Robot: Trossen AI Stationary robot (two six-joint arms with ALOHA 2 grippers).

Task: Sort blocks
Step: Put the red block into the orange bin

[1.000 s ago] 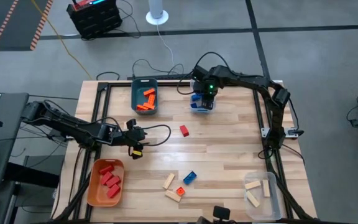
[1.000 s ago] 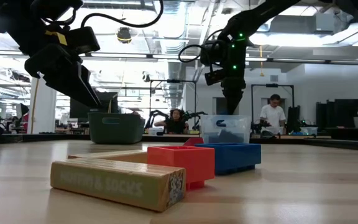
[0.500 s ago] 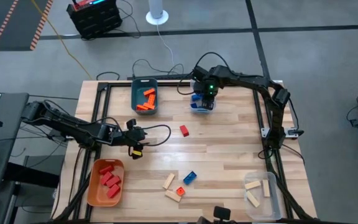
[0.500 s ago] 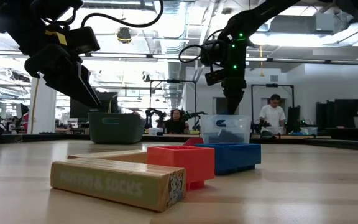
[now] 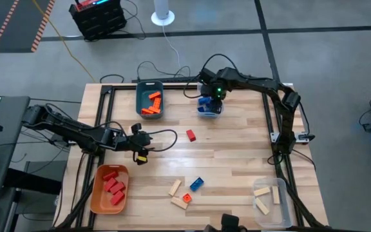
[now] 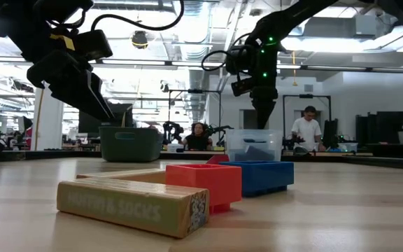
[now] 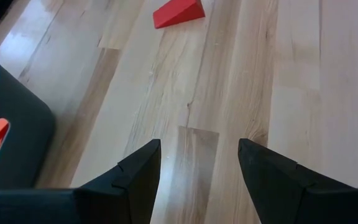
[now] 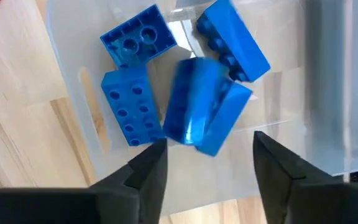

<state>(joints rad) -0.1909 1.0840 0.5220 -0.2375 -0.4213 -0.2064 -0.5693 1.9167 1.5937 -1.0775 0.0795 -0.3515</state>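
Observation:
My right gripper (image 8: 207, 162) hangs open, pointing down, over a clear bin (image 5: 209, 109) at the table's far middle. Several blue blocks (image 8: 126, 106) lie in that bin. One more blue block (image 8: 204, 115) shows blurred just below the fingers and touches neither. My left gripper (image 7: 197, 162) stands open over bare wood at the table's left (image 5: 148, 142), holding nothing. A red block (image 5: 190, 135) lies alone mid-table. Near the front edge lie a blue block (image 5: 196, 183), two wooden blocks (image 5: 174, 188) and a small red one (image 5: 187, 198).
A teal bin (image 5: 150, 100) with orange blocks stands at the far left, beside the clear bin. An orange bin (image 5: 109, 188) with red blocks sits front left. A clear bin (image 5: 269, 201) with wooden blocks sits front right. People show in the room behind.
My right gripper has let go of a blue block, which drops into the clear bin among the others. The gripper stays in place above the bin.

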